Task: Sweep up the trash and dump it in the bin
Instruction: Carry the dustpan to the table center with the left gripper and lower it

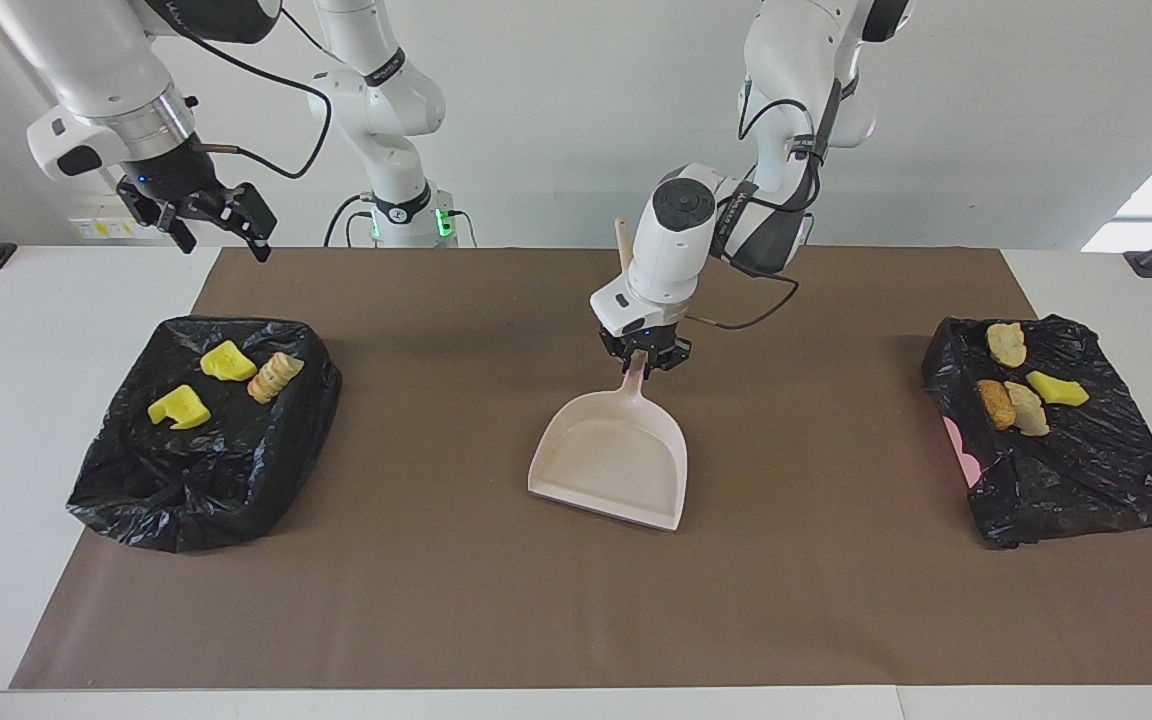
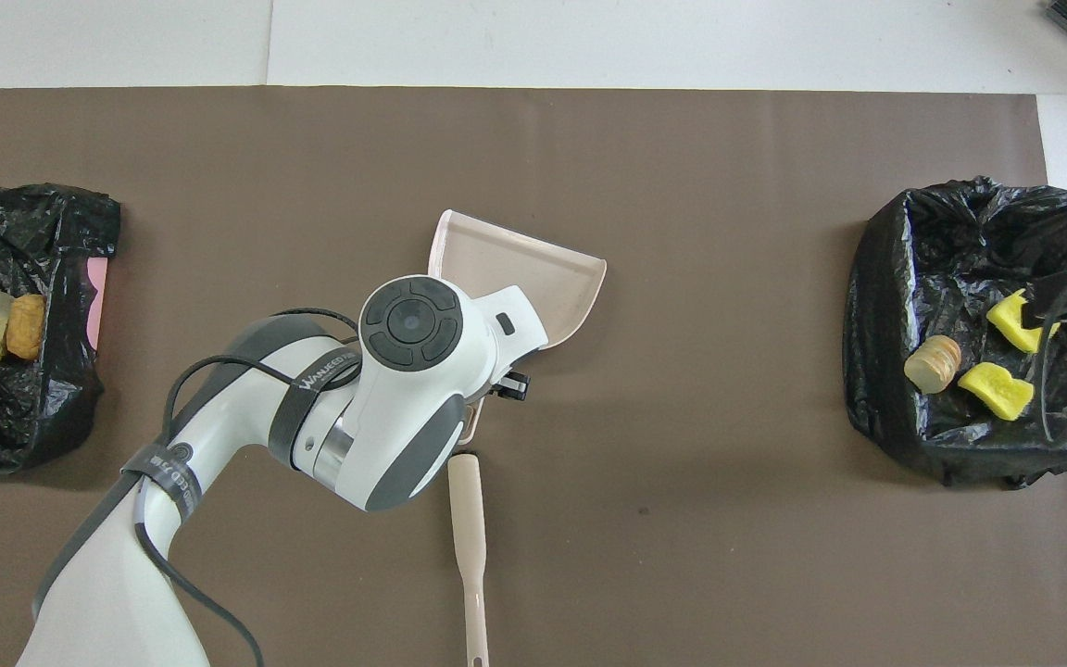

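Note:
My left gripper [image 1: 643, 360] is shut on the handle of the beige dustpan [image 1: 616, 460] at the middle of the brown mat. The pan [image 2: 533, 269] is empty, its mouth low and facing away from the robots. The trash lies in two black-bagged bins. The bin [image 1: 136, 500] at the right arm's end holds two yellow wedges [image 1: 179, 407] and a tan chunk [image 1: 274, 377]. The bin [image 1: 1116, 480] at the left arm's end holds three tan chunks [image 1: 1006, 343] and a yellow wedge [image 1: 1056, 388]. My right gripper [image 1: 224, 235] waits open, raised near the mat's corner.
The beige brush [image 2: 467, 519] lies on the mat between the dustpan and the robots, its handle pointing toward them; the left arm hides most of it in the facing view. The mat [image 1: 436, 600] is bordered by white table.

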Robot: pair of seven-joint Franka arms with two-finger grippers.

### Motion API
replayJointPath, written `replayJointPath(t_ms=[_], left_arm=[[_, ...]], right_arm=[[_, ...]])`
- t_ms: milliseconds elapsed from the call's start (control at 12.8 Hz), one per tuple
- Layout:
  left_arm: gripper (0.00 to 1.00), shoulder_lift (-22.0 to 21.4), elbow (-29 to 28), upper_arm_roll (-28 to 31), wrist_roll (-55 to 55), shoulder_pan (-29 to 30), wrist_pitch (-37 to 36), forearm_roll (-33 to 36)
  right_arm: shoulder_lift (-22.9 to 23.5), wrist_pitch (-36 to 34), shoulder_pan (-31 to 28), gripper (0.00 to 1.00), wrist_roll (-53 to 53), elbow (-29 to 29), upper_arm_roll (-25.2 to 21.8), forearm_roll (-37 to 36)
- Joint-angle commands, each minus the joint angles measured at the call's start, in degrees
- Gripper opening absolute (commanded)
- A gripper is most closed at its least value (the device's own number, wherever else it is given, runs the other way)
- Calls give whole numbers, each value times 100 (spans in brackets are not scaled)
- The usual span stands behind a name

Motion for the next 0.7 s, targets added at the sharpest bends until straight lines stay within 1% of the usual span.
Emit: replayJointPath(t_ms=[0,313,392,470,627], left_arm=[[0,-127,-283,103,8,-110,403,-87],[0,-127,-398,103,-211,-119,500,-104],[3,-127,-406,103,-490,-119,535,-174],[35,-127,-406,103,-737,-119,544,-201],[66,-101,-354,121,-906,-110,553,-201]], right_arm=[[-2,-103,-42,100,-111,63,0,129],[-2,-103,-42,100,-111,63,0,129],[-2,-103,-42,100,-111,63,0,129],[-2,-103,-42,100,-111,55,0,129],[-2,-103,-42,100,-111,63,0,129]])
